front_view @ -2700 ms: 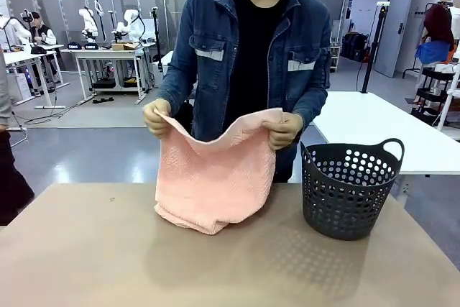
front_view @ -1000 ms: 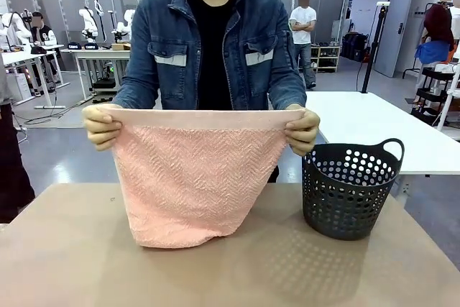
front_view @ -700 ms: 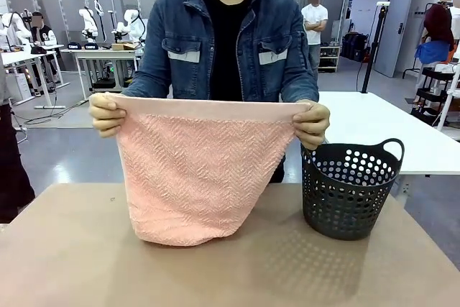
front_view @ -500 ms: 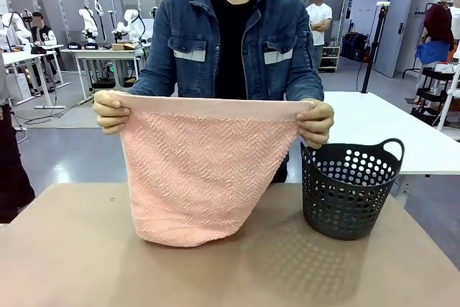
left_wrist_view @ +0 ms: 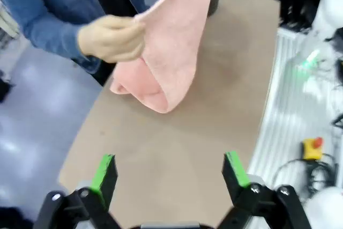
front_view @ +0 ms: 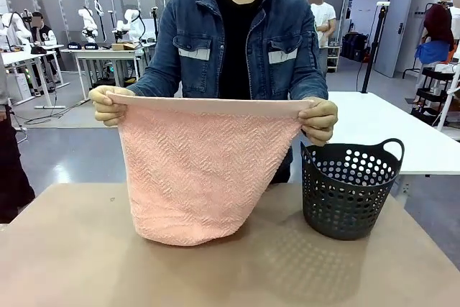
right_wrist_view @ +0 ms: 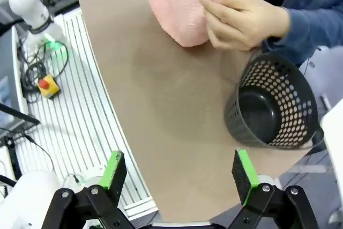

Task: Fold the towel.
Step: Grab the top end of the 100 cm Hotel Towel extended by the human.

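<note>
Person's hands [front_view: 108,104] hold towel [front_view: 201,170] up by top edge, bottom on desk [front_view: 79,257], basket [front_view: 348,192] beside, left gripper [left_wrist_view: 169,159] and right gripper [right_wrist_view: 179,156] spread.

Front: low, near, facing across desk [front_view: 65,249]. Wrists: high, looking down; shared towel [front_view: 194,170] at 12 o'clock.

Person [front_view: 237,5] at frame centre: blue denim jacket [front_view: 309,34], a pale grey strip on each chest-pocket flap, black shirt [front_view: 236,41] underneath, sleeves [left_wrist_view: 37,17] running full length to the wrists. Along the bottom edge, the left end effector [left_wrist_view: 169,160]: black linked fingers, bright green pads [left_wrist_view: 105,171], round grey pivot screws. The right end effector [right_wrist_view: 179,156] has the same black-and-green build.
</note>
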